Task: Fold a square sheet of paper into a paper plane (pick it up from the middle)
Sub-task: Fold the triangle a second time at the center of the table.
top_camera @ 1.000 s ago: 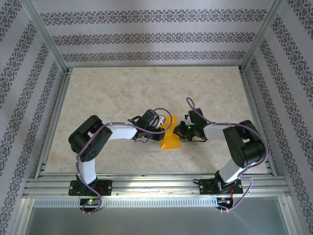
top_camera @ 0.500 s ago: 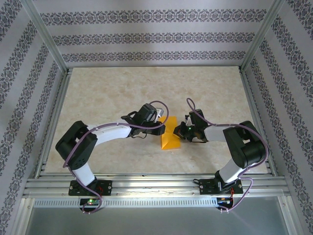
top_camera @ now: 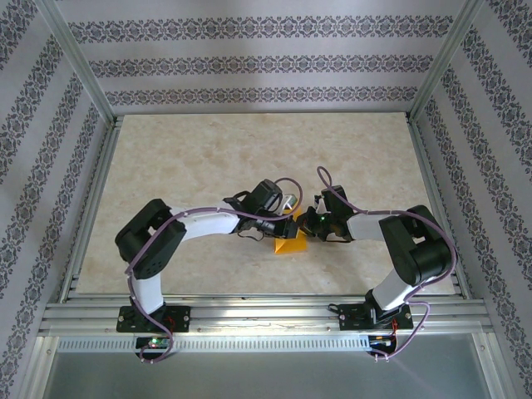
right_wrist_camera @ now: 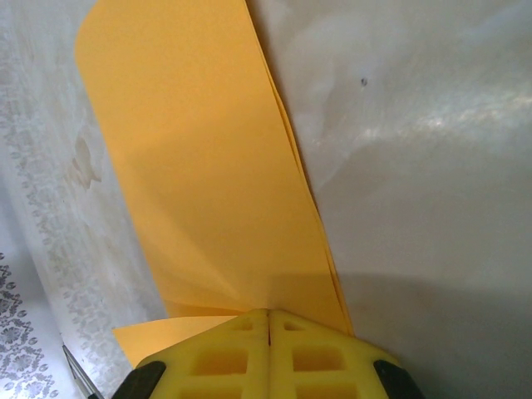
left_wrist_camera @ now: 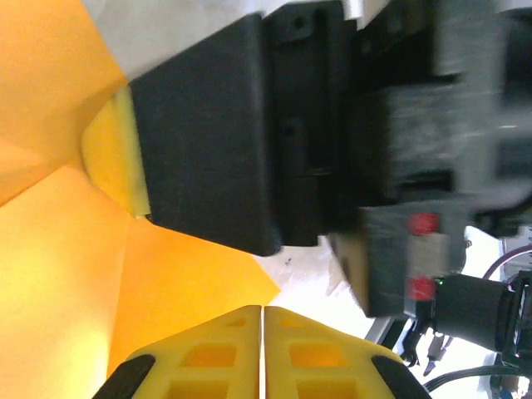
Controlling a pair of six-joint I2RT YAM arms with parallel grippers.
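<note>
Seen from above, two robot arms are bent inward over a pale marbled table (top_camera: 191, 158), and their grippers are brought almost together near the middle of it. The left gripper (top_camera: 288, 223) and the right gripper (top_camera: 304, 224) are set just beside each other, tip toward tip. The folded sheet of paper (top_camera: 288, 243), orange-yellow, is found directly below and between them, spreading as a small wedge toward the near edge of the table. In the right wrist view, the yellow fingers of the right gripper (right_wrist_camera: 268, 320) are seen pressed together on the near edge of the paper (right_wrist_camera: 208, 166). Several stacked layers are shown along its right edge, and its far end is rounded over. In the left wrist view, the yellow fingers of the left gripper (left_wrist_camera: 263, 320) are seen closed flat against each other, with the creased paper (left_wrist_camera: 58, 274) lying just beside them to the left. Whether any paper is pinched between the left fingers cannot be told. The paper is not lifted clear of the table.
</note>
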